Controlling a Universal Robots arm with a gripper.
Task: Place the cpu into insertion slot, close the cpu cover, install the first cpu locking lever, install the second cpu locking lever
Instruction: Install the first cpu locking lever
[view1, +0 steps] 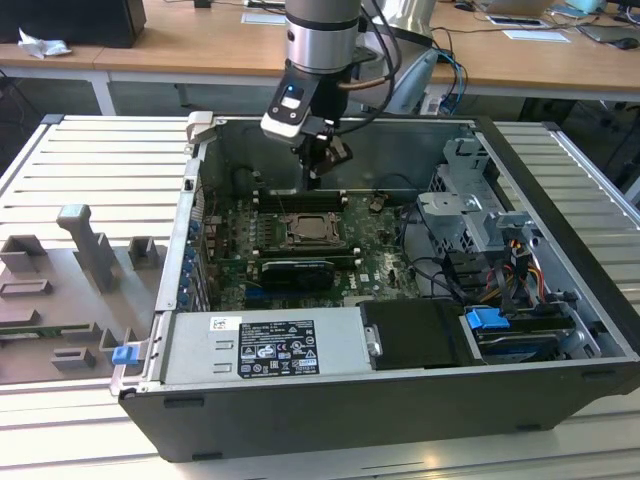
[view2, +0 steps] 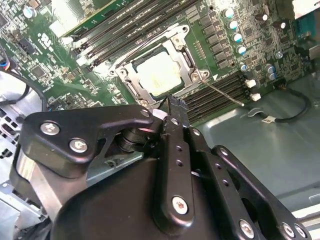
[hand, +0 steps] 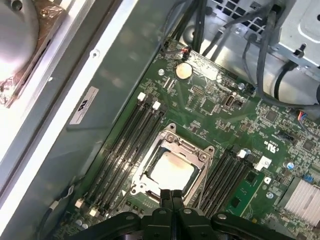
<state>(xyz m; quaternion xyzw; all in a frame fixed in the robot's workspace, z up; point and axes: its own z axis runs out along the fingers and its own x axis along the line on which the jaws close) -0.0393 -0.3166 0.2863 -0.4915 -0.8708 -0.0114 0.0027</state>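
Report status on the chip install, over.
Gripper shut, empty, above the chip. Chip seated, cover down over it. One thin lever sticks out sideways, seemingly unlatched. Nothing blocking the cover.

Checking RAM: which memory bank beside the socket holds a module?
The bank farther from the case wall: a green module stands in it; the wall-side bank is empty.

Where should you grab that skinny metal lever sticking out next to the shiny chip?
Probably near its free tip, the end farthest from the chip. The lever is a thin bare rod that seems hinged beside the chip, so the far end is easiest to swing. Come down from above, pinching across the rod, because memory slots lie close alongside it.
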